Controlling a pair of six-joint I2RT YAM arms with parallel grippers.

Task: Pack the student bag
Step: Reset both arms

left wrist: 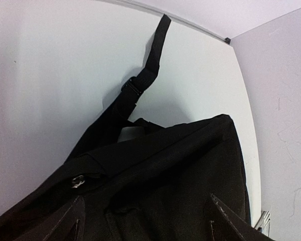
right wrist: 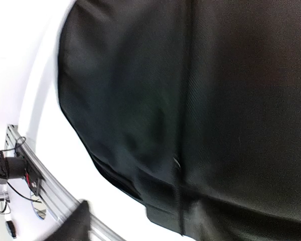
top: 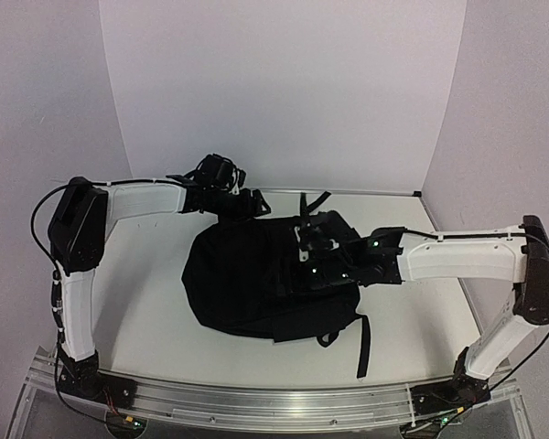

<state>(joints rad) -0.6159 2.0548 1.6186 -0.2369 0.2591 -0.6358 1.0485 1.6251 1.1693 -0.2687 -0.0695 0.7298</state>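
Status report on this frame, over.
Left pincer open at far edge of student bag. Right pincer over bag, state unclear. No obstruction seen.

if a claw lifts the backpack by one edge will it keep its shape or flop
Probably floppy: the backpack lies slumped and creased, so it should sag around a grip. Its loose strap would likely dangle and drag. The matte woven fabric probably isn't slippery.

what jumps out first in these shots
The big black student bag lying flat in the middle of the white table dominates. The left gripper is at its far edge, and the right gripper reaches over its right side. One loose strap trails toward the near edge.
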